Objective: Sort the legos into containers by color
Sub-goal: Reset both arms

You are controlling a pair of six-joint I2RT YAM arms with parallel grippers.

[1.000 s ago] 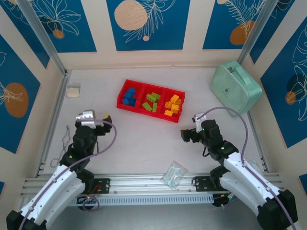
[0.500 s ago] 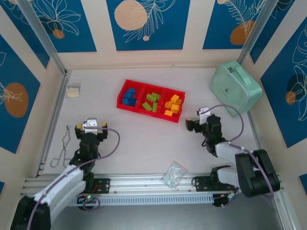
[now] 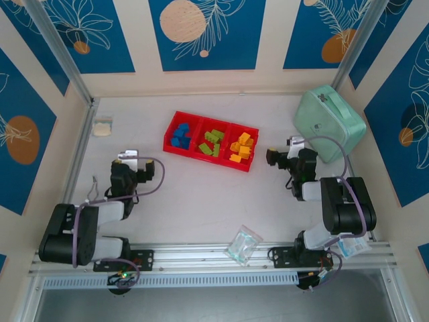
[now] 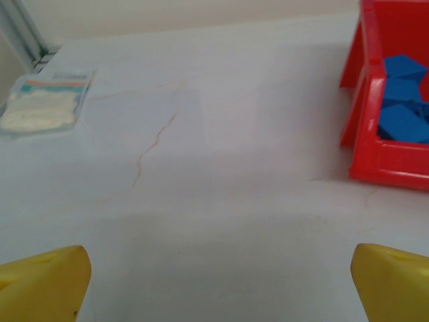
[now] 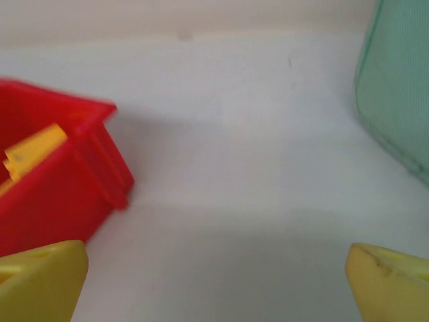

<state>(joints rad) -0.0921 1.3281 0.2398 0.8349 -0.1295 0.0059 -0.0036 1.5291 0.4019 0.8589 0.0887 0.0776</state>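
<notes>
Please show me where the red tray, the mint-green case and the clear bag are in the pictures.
red tray (image 3: 208, 160): top view, on its near wall.
mint-green case (image 3: 330, 123): top view, on the middle of its lid.
clear bag (image 3: 242, 244): top view, on its middle.

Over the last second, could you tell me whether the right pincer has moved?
Yes. The right pincer has moved forward and rightward, now beside the right end of the red tray and nearer the mint-green case.

We count one red tray (image 3: 208, 158) with three compartments (image 3: 218, 125), holding one heap each of blue legos (image 3: 179, 136), green legos (image 3: 211, 142) and yellow-orange legos (image 3: 240, 147), too small to number singly. We also count one mint-green case (image 3: 330, 123), one clear bag (image 3: 242, 243) and one white packet (image 3: 102, 127).
</notes>
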